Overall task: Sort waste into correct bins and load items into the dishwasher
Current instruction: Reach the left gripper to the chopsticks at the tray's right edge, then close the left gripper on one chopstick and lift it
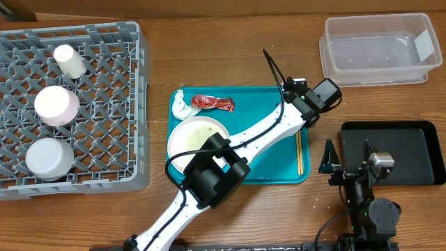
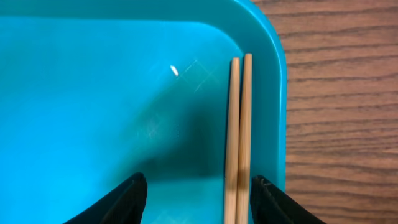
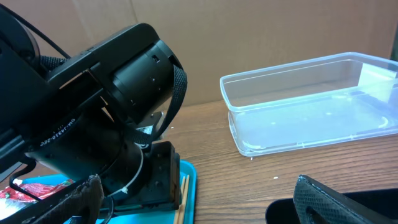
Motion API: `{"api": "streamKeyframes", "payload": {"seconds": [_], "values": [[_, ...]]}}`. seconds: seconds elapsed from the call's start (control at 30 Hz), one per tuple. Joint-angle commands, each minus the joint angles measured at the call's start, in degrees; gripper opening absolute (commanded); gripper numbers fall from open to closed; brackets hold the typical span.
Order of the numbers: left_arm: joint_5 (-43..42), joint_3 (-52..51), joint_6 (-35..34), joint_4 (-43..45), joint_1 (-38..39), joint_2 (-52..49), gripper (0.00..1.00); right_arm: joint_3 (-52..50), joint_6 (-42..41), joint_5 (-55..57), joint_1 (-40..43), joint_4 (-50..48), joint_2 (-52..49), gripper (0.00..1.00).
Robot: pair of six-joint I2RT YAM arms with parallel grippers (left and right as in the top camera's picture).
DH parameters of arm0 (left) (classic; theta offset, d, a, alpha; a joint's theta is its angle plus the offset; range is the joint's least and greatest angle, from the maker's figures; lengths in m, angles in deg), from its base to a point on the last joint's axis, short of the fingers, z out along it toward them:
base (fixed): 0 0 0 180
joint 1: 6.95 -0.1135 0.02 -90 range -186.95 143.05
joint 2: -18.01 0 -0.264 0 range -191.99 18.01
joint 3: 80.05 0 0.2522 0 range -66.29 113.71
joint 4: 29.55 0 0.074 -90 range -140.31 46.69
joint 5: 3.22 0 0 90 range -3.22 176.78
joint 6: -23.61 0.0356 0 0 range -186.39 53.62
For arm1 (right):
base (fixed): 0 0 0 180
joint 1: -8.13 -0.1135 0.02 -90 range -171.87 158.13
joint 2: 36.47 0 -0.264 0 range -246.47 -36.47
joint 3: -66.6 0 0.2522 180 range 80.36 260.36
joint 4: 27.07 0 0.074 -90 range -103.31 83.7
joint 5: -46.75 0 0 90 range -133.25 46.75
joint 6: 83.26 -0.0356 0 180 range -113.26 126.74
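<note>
Overhead, the grey dish rack [image 1: 143, 104] fills the left of the frame. It holds a small white cup [image 1: 69, 61] near its top and two white bowls [image 1: 56, 105] [image 1: 49, 158] below that. At centre lies a teal tray [image 1: 268, 164] carrying the crumb-speckled plate [image 1: 195, 136] at its lower left. A crumpled white napkin [image 1: 182, 106] and a red wrapper [image 1: 212, 104] sit side by side along the tray's upper edge. A pair of wooden chopsticks [image 1: 299, 153] lies against its right rim. The left gripper [image 2: 198, 193] hangs over that right rim with its jaws partly apart and clamped on nothing. In the wrist view the chopsticks lie just inside one black finger [image 2: 273, 202]. They may be brushing it, though the contact is hard to make out. A single rice grain [image 2: 175, 70] rests on the bare teal floor above the fingers. The right gripper [image 1: 348, 157] sits at the lower right, spread wide and empty, at the left end of the shallow black tray [image 1: 418, 153]. The clear tub [image 1: 376, 75] with its white label [image 1: 423, 43] stands on the wooden table [image 1: 230, 42] at the upper right, well apart from both grippers.
</note>
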Motion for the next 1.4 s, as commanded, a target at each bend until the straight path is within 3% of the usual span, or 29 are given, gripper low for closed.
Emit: {"api": "streamKeyframes", "payload": {"seconds": [0.0,1.17,1.27,1.37], "values": [[1.8,-1.6,-0.6,0.9,0.7,-1.0,0.56,-0.6,0.2,0.7,0.0,-0.4,0.5,1.0],[0.5,-7.5,-0.8,2.8,0.7,-1.0,0.47,-0.6,0.2,0.7,0.0,-0.3,0.5,1.0],[0.5,-7.9,-0.8,2.9,0.7,-1.0,0.44,-0.6,0.2,0.7,0.0,-0.4,0.5,1.0],[0.6,-7.9,-0.7,2.9,0.7,-1.0,0.34,-0.6,0.2,0.7,0.0,-0.3,0.5,1.0]]}}
